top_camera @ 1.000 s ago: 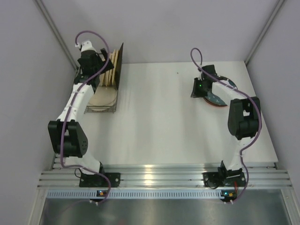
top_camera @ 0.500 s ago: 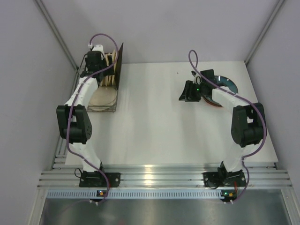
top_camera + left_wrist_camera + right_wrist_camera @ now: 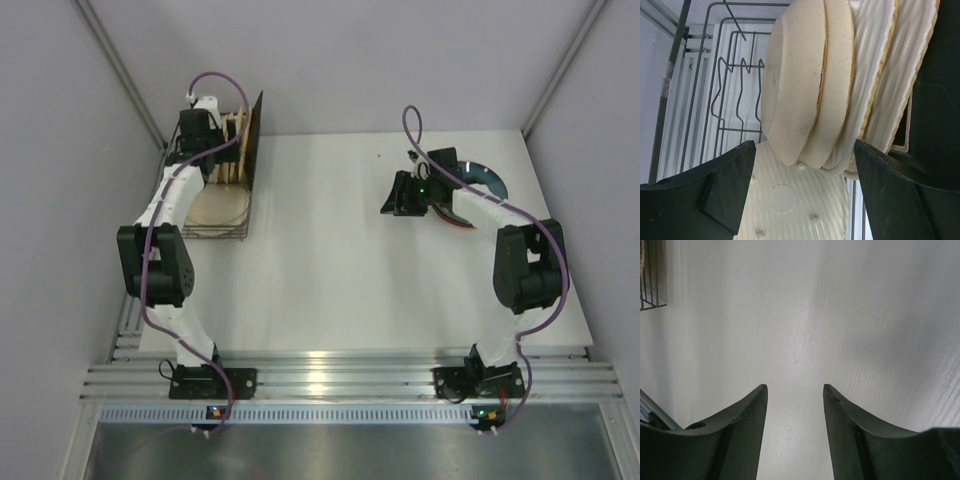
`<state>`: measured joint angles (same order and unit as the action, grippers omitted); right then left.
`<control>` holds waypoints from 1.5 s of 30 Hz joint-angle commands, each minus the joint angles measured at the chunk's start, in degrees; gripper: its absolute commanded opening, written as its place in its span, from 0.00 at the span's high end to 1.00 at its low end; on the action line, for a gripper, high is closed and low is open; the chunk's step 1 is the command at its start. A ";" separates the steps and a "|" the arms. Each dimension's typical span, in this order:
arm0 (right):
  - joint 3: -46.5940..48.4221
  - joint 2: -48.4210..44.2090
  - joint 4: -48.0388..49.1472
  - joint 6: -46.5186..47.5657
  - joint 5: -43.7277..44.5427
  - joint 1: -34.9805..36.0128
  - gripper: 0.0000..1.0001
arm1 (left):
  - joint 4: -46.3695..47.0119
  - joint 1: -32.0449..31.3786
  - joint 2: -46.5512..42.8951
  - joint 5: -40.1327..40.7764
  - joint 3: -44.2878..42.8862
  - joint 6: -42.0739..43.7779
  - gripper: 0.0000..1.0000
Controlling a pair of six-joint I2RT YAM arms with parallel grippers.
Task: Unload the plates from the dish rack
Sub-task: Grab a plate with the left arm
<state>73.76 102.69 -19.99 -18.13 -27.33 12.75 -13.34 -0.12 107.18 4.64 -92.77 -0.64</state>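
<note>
Standing on edge in the dish rack (image 3: 215,237), far left on the bench (image 3: 330,270): cream and ribbed plates (image 3: 805,90), packed side by side. Left jaws spread wide, one on each side of the plates' rims. Right jaws partly apart over bare bench, holding nothing, near a flat teal plate (image 3: 480,178) at the far right.

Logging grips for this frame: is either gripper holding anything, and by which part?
Nothing held: left gripper open facing the plates, right gripper open over the table.
</note>
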 commanded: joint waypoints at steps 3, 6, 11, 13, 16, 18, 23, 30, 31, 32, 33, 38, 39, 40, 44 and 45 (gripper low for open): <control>0.78 -2.15 1.53 0.38 -0.35 0.52 0.51 | -2.56 3.36 -1.44 2.39 -1.54 2.40 0.16; 0.86 -2.06 1.27 0.46 -0.35 0.61 0.51 | -2.82 5.04 -1.88 -0.42 -1.27 1.79 0.16; 1.13 -1.88 1.00 0.55 0.35 0.61 0.51 | -3.00 5.75 -2.32 -8.05 -1.01 2.14 0.16; 1.13 -1.88 0.74 0.55 0.61 0.61 0.51 | -3.00 5.75 -2.58 -9.82 -0.74 2.58 0.17; 1.04 -1.88 0.65 0.64 0.96 0.61 0.50 | -2.22 5.75 -3.37 -11.84 0.39 2.31 0.17; 1.04 -1.80 0.56 0.64 1.05 0.61 0.50 | -1.25 5.66 -4.42 -14.04 1.27 2.40 0.17; 1.13 -1.62 0.56 0.64 1.05 0.69 0.50 | -0.46 5.66 -6.97 -14.58 2.59 3.90 0.16; 1.13 -1.18 0.74 0.55 0.79 0.69 0.49 | -3.70 5.66 -3.73 -5.79 -0.39 6.09 0.16; 1.04 -1.18 0.74 0.55 0.88 0.78 0.49 | -3.62 5.66 -3.73 -5.35 -0.39 6.27 0.16; 0.95 -1.18 0.65 0.64 0.79 0.69 0.50 | -3.62 5.66 -3.64 -5.17 -0.39 6.53 0.16; 0.95 -1.09 0.74 0.55 0.79 0.78 0.50 | -3.71 5.66 -3.55 -5.17 -0.48 7.14 0.16; 1.21 -0.83 0.83 0.55 0.70 0.69 0.49 | -4.76 5.66 -0.75 -5.17 -2.32 7.76 0.16; 1.21 -0.74 0.74 0.64 0.70 0.69 0.49 | -4.85 5.57 -0.48 -5.08 -2.50 7.94 0.16; 1.13 -0.74 0.74 0.55 0.79 0.69 0.49 | -4.76 5.66 -0.04 -5.43 -2.76 7.94 0.16; 0.95 -0.48 0.74 0.55 0.79 0.69 0.49 | -5.11 5.48 2.42 -6.05 -4.60 8.46 0.16; 0.95 -0.39 0.83 0.55 0.70 0.69 0.49 | -5.03 5.31 2.77 -5.62 -4.78 8.90 0.17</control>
<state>73.76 102.72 -20.67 -18.06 -26.59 12.75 -18.48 5.21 108.66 -1.43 -94.45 6.46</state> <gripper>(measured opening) 0.505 0.837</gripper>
